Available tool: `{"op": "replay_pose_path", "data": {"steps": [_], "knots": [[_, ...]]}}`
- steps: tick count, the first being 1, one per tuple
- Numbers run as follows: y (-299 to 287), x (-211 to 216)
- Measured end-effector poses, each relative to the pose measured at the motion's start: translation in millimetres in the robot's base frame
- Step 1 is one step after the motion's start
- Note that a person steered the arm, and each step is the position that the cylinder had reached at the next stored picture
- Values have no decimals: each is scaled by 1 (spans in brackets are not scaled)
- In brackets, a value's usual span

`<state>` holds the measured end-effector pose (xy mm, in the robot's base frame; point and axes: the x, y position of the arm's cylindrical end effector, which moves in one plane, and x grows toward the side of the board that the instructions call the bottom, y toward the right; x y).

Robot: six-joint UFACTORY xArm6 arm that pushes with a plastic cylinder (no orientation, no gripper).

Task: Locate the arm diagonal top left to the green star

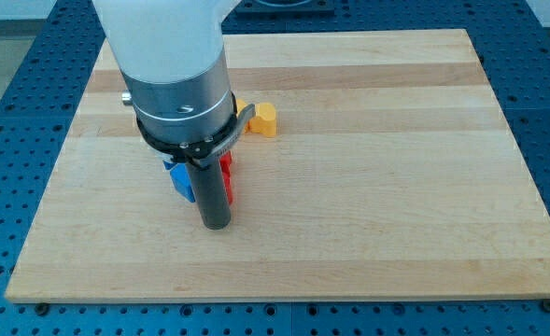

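Note:
My dark rod comes down from the grey and white arm head at the view's left centre, and my tip rests on the wooden board. A blue block shows just left of the rod, partly hidden by it. A red block shows just right of the rod, also partly hidden. A yellow heart-like block lies up and to the right, beside the arm head. A second yellow piece peeks out at the head's edge. No green star shows; the arm head hides part of the board.
The board lies on a blue perforated table that shows on all sides. The arm head covers the board's upper left part.

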<state>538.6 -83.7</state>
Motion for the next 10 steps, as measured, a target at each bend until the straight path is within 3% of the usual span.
{"op": "replay_pose_path", "data": {"steps": [3,5,6,8,9,10], "knots": [[0,-17],[-84,42],[-147,-11],[-170,-90],[-169,-209],[-166,-246]]}}
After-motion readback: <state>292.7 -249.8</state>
